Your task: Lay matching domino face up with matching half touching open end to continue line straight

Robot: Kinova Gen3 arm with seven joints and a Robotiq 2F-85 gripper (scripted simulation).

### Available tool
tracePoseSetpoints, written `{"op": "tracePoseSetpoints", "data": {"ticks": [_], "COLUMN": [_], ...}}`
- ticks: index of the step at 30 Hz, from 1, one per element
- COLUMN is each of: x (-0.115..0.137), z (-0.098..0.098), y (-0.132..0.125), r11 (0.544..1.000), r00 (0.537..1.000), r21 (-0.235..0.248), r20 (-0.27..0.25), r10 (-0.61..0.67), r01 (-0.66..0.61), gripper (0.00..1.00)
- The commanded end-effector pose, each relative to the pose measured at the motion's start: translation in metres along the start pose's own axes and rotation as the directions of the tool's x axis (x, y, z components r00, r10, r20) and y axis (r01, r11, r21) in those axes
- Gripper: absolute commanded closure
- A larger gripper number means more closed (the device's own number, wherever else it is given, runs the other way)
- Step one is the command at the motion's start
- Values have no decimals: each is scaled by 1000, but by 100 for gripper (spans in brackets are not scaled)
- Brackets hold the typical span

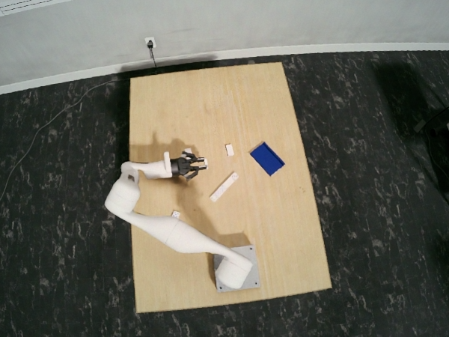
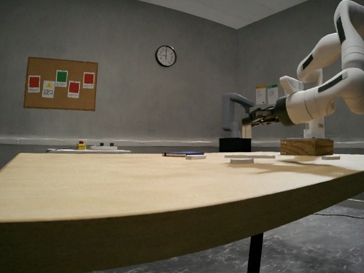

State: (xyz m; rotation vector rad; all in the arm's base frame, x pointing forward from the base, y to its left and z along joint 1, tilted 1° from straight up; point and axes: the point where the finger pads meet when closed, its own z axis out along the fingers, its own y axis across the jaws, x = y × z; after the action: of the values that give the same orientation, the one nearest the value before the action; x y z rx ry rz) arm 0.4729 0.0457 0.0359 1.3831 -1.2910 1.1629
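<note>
The line of dominoes (image 1: pixel 224 186) lies flat and slanted in the middle of the wooden table; it also shows in the low side view (image 2: pixel 249 156). My gripper (image 1: pixel 201 163) is held horizontal, left of the line and well above the table. It is shut on a white domino (image 1: pixel 204 162), which hangs on edge from the fingertips in the side view (image 2: pixel 246 131). A face-down domino (image 1: pixel 230 150) lies beyond the line's far end. Another domino (image 1: pixel 188 150) lies on the table partly hidden behind the gripper. A face-up domino (image 1: pixel 175 214) lies beside my arm.
A blue tray (image 1: pixel 267 158) sits right of the line. The robot's base plate (image 1: pixel 236 268) stands near the table's front edge. The table's left edge is close to my arm's elbow (image 1: pixel 123 191).
</note>
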Motion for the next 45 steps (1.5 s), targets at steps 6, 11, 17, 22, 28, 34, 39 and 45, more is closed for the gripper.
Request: {"op": "tracePoseSetpoints", "data": {"ticks": [6,11,17,22,28,34,39,45], "x": [-16,-31,-43,-50,-57,-59,-60,-60], "z": [3,5,8,9,11,11,11,11], "y": [0,0,0,0,0,0,0,0], "r11": [1000,1000,1000,1000,1000,1000,1000,1000], "r00": [1000,1000,1000,1000,1000,1000,1000,1000], "r21": [0,0,0,0,0,0,0,0], "r20": [1,1,1,1,1,1,1,1], "r10": [2,2,2,2,2,2,2,2], "r01": [-2,-2,-2,-2,-2,-2,-2,-2], "gripper": [69,69,69,69,69,69,69,69]}}
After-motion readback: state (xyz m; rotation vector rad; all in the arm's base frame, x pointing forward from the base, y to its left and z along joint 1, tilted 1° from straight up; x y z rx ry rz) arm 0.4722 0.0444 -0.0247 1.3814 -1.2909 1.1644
